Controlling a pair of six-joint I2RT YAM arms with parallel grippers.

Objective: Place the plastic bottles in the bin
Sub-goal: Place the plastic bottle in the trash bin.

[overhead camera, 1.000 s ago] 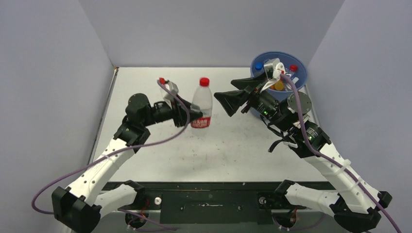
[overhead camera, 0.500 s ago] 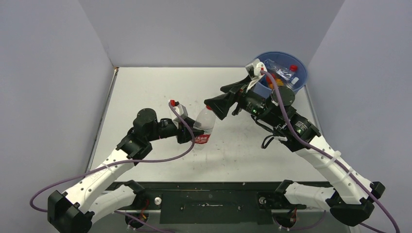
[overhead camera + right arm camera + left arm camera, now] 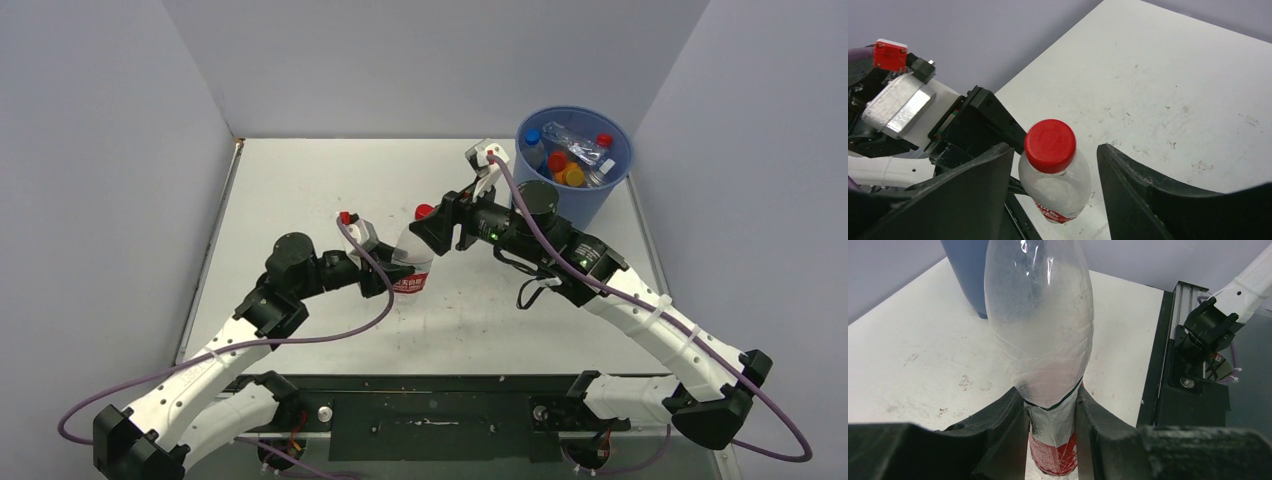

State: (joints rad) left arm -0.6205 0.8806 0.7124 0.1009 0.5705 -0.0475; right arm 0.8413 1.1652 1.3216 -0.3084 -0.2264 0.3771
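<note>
Your left gripper [image 3: 1049, 405] clamps the red-labelled clear bottle [image 3: 1040, 325] at its label, mid-table [image 3: 300, 180]; your right gripper [image 3: 1054, 147] is spread either side of its red cap [image 3: 1050, 145], untouching; blue bin [image 3: 590, 205] far right, holding other bottles [image 3: 572, 160].

Clear, glossy plastic bottle [image 3: 1040, 330] with a smooth red cap [image 3: 1050, 145]; matt white surface [image 3: 1173, 75], scuffed and speckled; smooth blue plastic bin [image 3: 572, 206].

Your left arm [image 3: 215, 350] lay low and stretched forward, the left tool [image 3: 1050, 412] clamped on the lower body of the red-capped bottle [image 3: 1040, 325]. Your right arm [image 3: 640, 310] extended toward it, the right tool [image 3: 1053, 150] spread either side of the cap.
</note>
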